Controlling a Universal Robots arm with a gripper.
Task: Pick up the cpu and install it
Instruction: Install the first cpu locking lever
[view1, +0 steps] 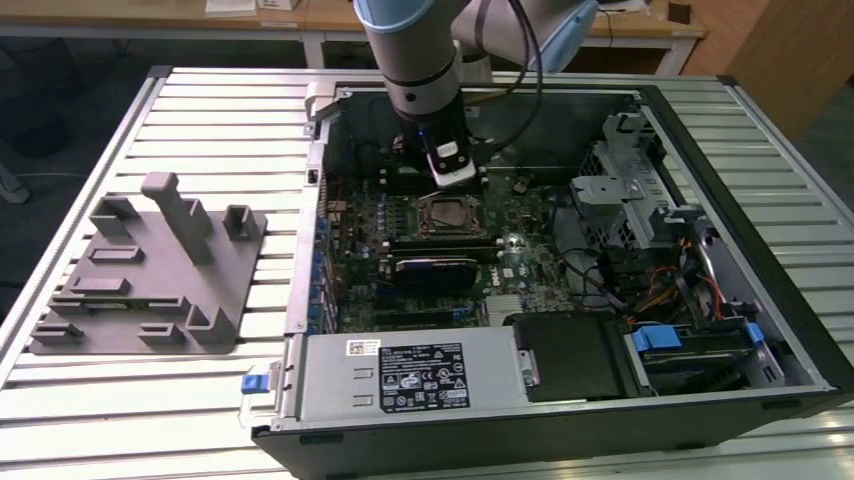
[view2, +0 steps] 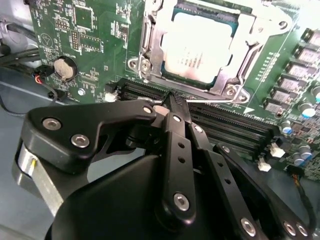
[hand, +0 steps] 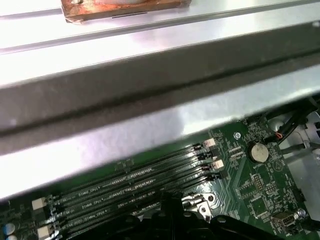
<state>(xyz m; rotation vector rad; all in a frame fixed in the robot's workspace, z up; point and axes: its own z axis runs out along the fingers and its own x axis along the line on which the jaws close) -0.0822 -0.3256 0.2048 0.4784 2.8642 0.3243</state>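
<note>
Already, square silvery cpu (view2: 200, 47) lies flat in metal-framed socket (view2: 155, 45)

Silvery smooth metal top on the cpu (view2: 199, 47), shiny bare-metal socket frame (view2: 152, 50), glossy green motherboard (view2: 75, 35), matt black gripper (view2: 171, 102) links with bright screw heads, matt grey plastic tray (view1: 134, 290), ribbed pale metal table (view1: 200, 120)

Arm (view1: 416, 60): grey cylindrical tube, pale blue joint caps; black cable (view1: 530, 50) alongside. Wrist section: black, with white-faced module (view1: 451, 166). Gripper (view2: 172, 102): matte black linkage bars, silver screws (view2: 181, 201), silver-grey base collar (view2: 30, 165).
</note>
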